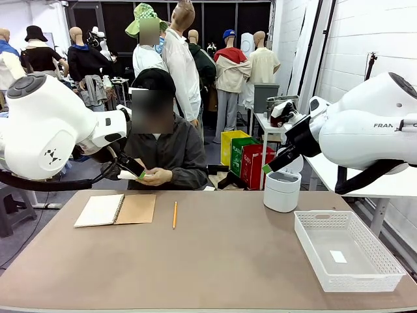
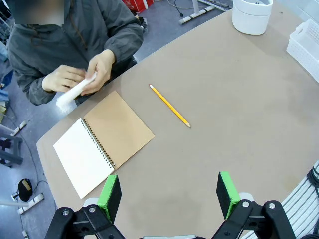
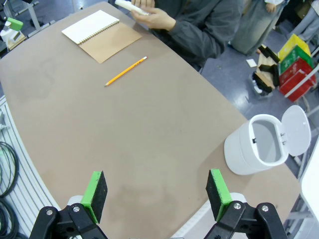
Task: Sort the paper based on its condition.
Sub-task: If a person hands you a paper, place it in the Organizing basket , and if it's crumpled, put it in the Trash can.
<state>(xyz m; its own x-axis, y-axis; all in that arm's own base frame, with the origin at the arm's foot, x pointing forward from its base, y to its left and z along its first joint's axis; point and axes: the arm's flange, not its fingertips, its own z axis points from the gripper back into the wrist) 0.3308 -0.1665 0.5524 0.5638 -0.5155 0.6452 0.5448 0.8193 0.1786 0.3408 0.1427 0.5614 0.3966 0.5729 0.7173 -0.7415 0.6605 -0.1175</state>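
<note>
The person at the far side holds a rolled-up white paper [image 2: 74, 92] in both hands, off the table's far edge; the same paper [image 3: 130, 6] appears at the top of the right wrist view. My left gripper [image 2: 168, 193] hangs open and empty high over the near left of the table, with the paper far ahead of it. In the front view the left gripper [image 1: 133, 169] overlaps the person's hands. My right gripper [image 3: 157, 193] is open and empty above the table's right side; in the front view the right gripper [image 1: 270, 166] sits above the white bin.
An open spiral notebook [image 1: 116, 209] with a brown cover lies at the far left, a yellow pencil [image 1: 174, 214] beside it. A white bin [image 1: 282, 190] with its lid up stands at the far right. A white mesh basket [image 1: 386, 251] sits near right.
</note>
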